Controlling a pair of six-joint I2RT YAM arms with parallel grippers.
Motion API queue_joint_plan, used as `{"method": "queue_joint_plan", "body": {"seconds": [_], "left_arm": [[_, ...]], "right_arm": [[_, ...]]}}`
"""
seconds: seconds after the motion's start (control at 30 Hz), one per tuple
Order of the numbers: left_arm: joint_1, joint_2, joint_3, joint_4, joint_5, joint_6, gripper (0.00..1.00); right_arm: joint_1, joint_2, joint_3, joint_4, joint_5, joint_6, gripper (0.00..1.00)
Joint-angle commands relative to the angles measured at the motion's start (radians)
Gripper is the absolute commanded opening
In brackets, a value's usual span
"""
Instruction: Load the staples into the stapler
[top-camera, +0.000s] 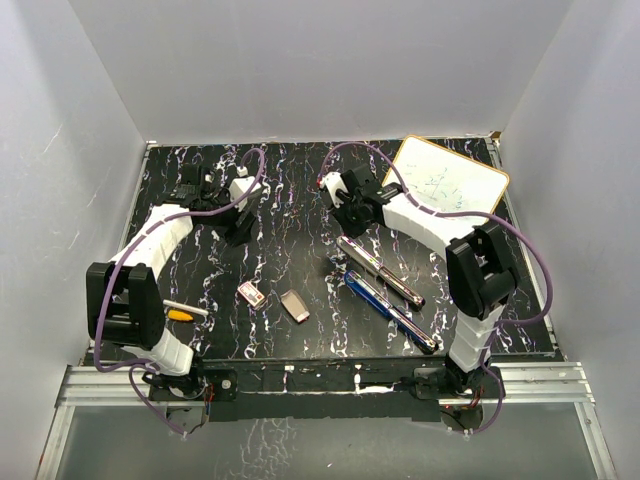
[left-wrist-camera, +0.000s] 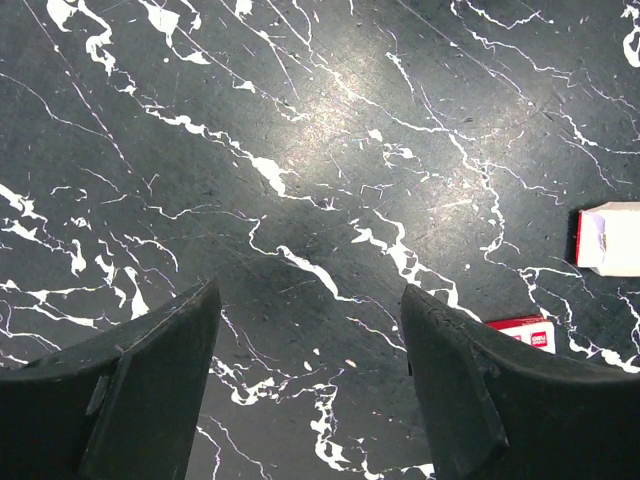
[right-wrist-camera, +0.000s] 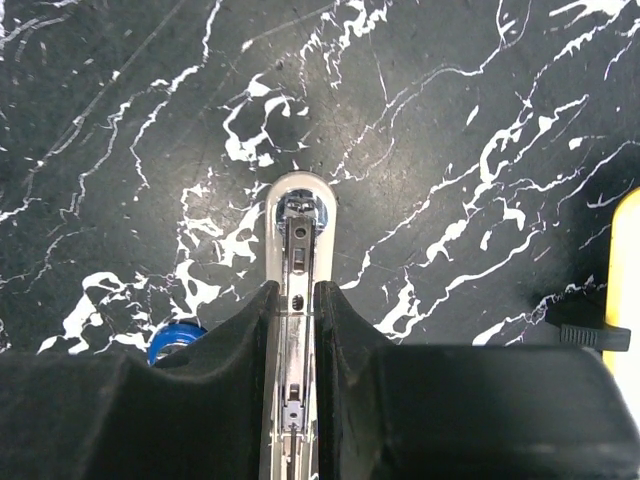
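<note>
The stapler (top-camera: 380, 270) lies slantwise right of the table's middle, silver and black, with a blue part (top-camera: 388, 305) alongside it. My right gripper (top-camera: 343, 215) is nearly shut above its far end. In the right wrist view the silver staple channel (right-wrist-camera: 298, 225) runs between my fingers (right-wrist-camera: 345, 320), and the blue part (right-wrist-camera: 172, 340) shows at lower left. The red-pink staple box (top-camera: 251, 294) and its tan-grey tray (top-camera: 294, 305) lie near the front middle. My left gripper (top-camera: 238, 220) is open and empty (left-wrist-camera: 310, 295) over bare table. A red-and-white box (left-wrist-camera: 608, 240) shows at the right edge of its view.
A whiteboard (top-camera: 447, 178) with a yellow frame lies at the back right; its edge (right-wrist-camera: 625, 260) shows in the right wrist view. An orange-and-white pen (top-camera: 185, 312) lies by the left arm's base. A small black part of my left arm sits at the back left. White walls enclose the table.
</note>
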Motion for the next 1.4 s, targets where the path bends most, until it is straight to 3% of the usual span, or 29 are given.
{"method": "queue_joint_plan", "body": {"seconds": [0.0,1.37], "left_arm": [[0.005,-0.038,0.037,-0.002,0.011,-0.039,0.72],[0.005,-0.039,0.026,0.006,0.003,-0.047,0.73]], "right_arm": [[0.007,0.015,0.064,-0.044,0.065,0.023,0.18],[0.018,0.096,0.146,-0.137,0.084,0.075,0.18]]}}
